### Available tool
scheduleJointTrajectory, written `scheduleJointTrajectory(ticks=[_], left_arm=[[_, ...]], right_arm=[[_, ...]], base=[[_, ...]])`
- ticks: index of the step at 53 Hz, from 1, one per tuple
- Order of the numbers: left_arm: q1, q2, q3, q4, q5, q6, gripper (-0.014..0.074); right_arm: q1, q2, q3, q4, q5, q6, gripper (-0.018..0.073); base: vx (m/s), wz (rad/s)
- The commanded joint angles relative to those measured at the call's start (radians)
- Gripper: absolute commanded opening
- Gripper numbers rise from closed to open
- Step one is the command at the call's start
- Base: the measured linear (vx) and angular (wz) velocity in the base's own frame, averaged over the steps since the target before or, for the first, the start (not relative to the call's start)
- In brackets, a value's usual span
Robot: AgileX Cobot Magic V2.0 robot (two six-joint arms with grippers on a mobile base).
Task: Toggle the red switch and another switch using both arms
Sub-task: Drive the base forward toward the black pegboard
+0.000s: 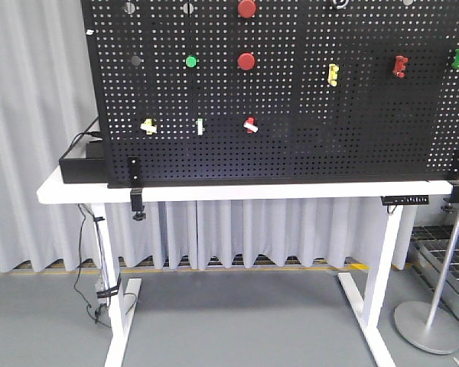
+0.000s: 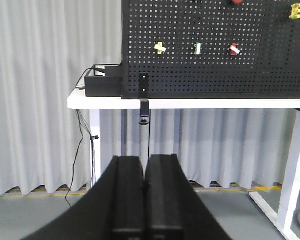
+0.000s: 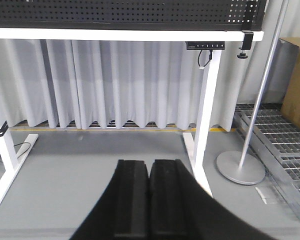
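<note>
On the lower row of the pegboard [image 1: 329, 145], the red switch [image 1: 250, 125] sits right of the yellow switch [image 1: 148, 126], with a green toggle [image 1: 200, 127] between them. Both look like small, stiff levers, so nudge the white tip rather than pinch it. The left gripper [image 2: 145, 164] and right gripper [image 3: 149, 166] hang well back, fingers pressed together, holding nothing.

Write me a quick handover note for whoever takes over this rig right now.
Left tool: shut, empty, low, well short of the pegboard.
Right tool: shut, empty, pointing under the table.
Red switch and yellow switch sit in the board's lower row, green toggle between them.
Neither is touched; lever positions are unclear.
Left to do: raise both tools and toggle both switches.
</note>
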Motion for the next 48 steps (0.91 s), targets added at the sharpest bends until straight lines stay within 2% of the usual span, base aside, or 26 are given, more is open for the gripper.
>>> scheduleJointTrajectory(ticks=[1,48], left_arm=[[-0.001,-0.008,0.019,-0.001,-0.080,-0.002,0.0003],[-0.001,-0.008,0.019,-0.001,-0.080,-0.002,0.0003]], right_arm=[[-0.008,-0.003,0.005,-0.003,-0.082,-0.008,-0.0006],[-0.008,-0.003,0.005,-0.003,-0.082,-0.008,-0.0006]], base=[[0.19,-0.04],[0.24,0.01]])
